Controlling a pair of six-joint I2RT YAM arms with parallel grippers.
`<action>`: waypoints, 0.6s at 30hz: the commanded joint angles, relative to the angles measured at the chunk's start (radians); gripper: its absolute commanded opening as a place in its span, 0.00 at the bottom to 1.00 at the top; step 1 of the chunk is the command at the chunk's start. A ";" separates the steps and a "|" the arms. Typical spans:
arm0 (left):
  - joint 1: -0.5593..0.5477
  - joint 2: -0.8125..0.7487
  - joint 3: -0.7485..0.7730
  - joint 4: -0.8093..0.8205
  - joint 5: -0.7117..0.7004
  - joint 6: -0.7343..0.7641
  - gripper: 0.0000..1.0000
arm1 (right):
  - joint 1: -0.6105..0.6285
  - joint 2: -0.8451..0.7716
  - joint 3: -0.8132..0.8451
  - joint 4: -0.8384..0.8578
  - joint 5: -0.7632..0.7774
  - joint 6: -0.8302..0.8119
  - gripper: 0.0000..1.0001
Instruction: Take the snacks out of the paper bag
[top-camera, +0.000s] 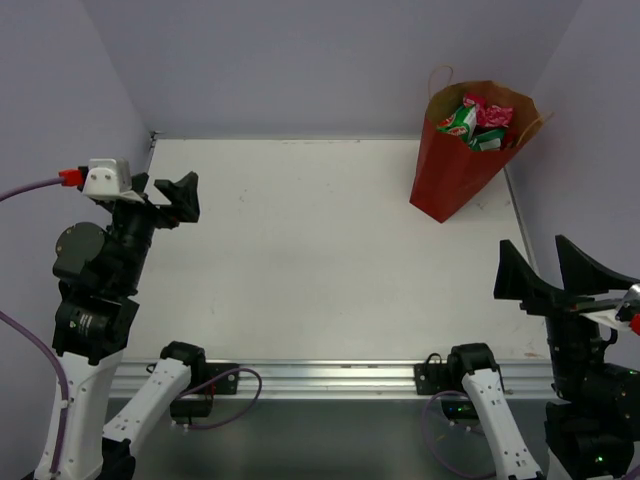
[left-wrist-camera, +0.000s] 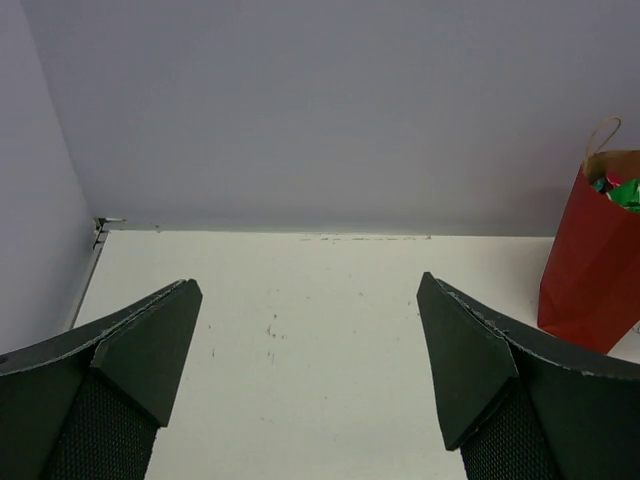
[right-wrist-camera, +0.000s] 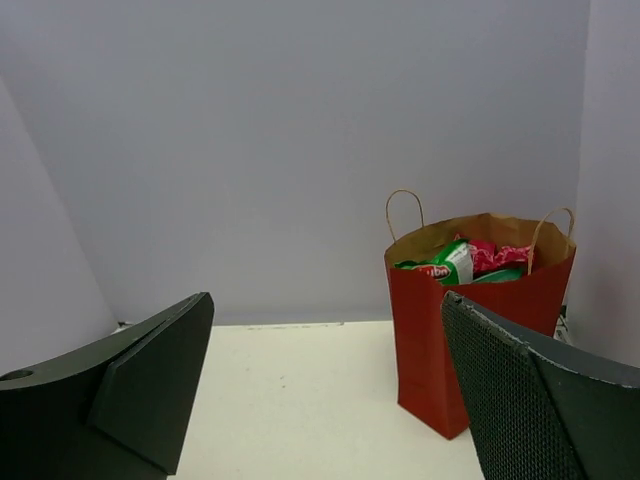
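White table (top-camera: 320, 260) — red paper bag (top-camera: 452, 172) upright at far-right corner, snacks (top-camera: 478, 122) inside. L gripper (top-camera: 172, 200) & R gripper (top-camera: 535, 250) both spread wide, empty — nowhere near bag.

White-and-black arms (top-camera: 95, 290), purple cables (top-camera: 28, 187), black wedge-fingered claws (left-wrist-camera: 308, 284).

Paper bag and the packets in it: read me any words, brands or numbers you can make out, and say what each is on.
Green packet at the bag's mouth: white letters on a red patch, partly hidden and blurred, roughly "ub".
Pink-red packets: print too small to read.
Paper bag: plain red outside, no text visible.
No whole word here can be quoted.
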 joint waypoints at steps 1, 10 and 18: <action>-0.005 -0.009 0.002 0.029 -0.007 -0.008 1.00 | 0.005 0.022 -0.011 0.012 0.014 0.015 0.99; -0.004 0.081 0.001 -0.031 0.048 -0.042 1.00 | 0.006 0.119 -0.062 -0.050 0.049 0.141 0.99; -0.005 0.126 -0.018 -0.025 0.116 -0.050 1.00 | 0.005 0.528 0.067 -0.164 0.214 0.331 0.99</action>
